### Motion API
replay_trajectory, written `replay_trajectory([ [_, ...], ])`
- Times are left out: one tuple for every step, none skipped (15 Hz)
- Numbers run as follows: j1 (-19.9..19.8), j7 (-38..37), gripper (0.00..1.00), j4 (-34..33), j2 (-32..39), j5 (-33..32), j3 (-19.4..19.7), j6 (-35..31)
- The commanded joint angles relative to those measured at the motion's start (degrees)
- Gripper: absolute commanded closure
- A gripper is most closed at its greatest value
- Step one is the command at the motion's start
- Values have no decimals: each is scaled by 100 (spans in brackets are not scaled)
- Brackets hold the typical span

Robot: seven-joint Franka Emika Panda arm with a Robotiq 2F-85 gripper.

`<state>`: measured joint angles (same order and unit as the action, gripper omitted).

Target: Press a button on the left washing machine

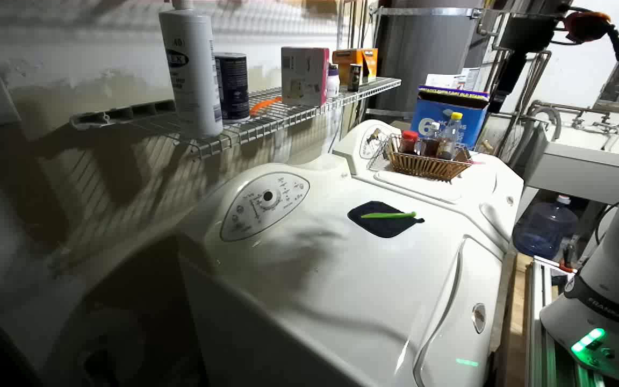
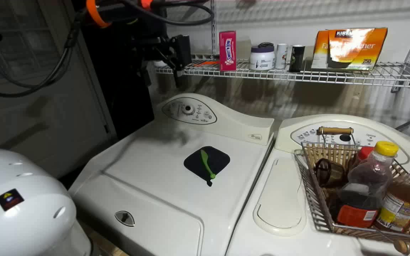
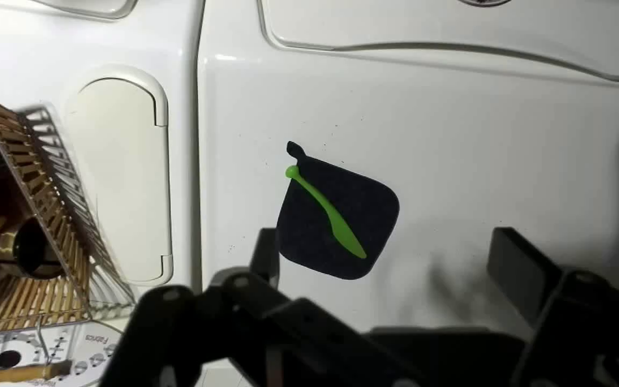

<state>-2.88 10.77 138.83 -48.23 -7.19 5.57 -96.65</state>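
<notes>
The left washing machine (image 1: 315,290) has a broad glossy white top. It also shows in an exterior view (image 2: 144,167) and in the wrist view (image 3: 449,134). Its raised oval control panel (image 1: 247,220) has a round dial (image 1: 268,196) with small markings around it; the panel also shows in an exterior view (image 2: 205,115). The panel is out of the wrist view. My gripper (image 2: 162,76) hangs in the air above the machine, higher than the panel and apart from it. In the wrist view the gripper (image 3: 390,260) has its fingers wide apart, with nothing between them.
A dark pot holder (image 3: 309,242) with a green knife (image 3: 342,231) lies on the machine top. The other white machine (image 2: 279,199) carries a basket (image 2: 319,209) of bottles. A wire shelf (image 2: 240,73) with boxes and containers runs along the wall above the panels.
</notes>
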Motion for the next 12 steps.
replay_trajectory([
  [52, -31, 0, -11, 1, -26, 32, 13],
  [52, -31, 0, -11, 1, -26, 32, 13],
  [52, -31, 0, -11, -1, -26, 32, 13],
  [52, -31, 0, -11, -2, -26, 32, 13],
  [52, -31, 0, -11, -1, -26, 32, 13],
  [52, -31, 0, -11, -1, -26, 32, 13],
  [52, -31, 0, -11, -2, -26, 32, 13],
  [52, -31, 0, -11, -2, -26, 32, 13],
  [52, -31, 0, -11, -2, -26, 32, 13],
  [52, -31, 0, -11, -2, -26, 32, 13],
  [52, -31, 0, -11, -2, -26, 32, 13],
  [147, 88, 0, -10, 61, 16, 42, -44],
])
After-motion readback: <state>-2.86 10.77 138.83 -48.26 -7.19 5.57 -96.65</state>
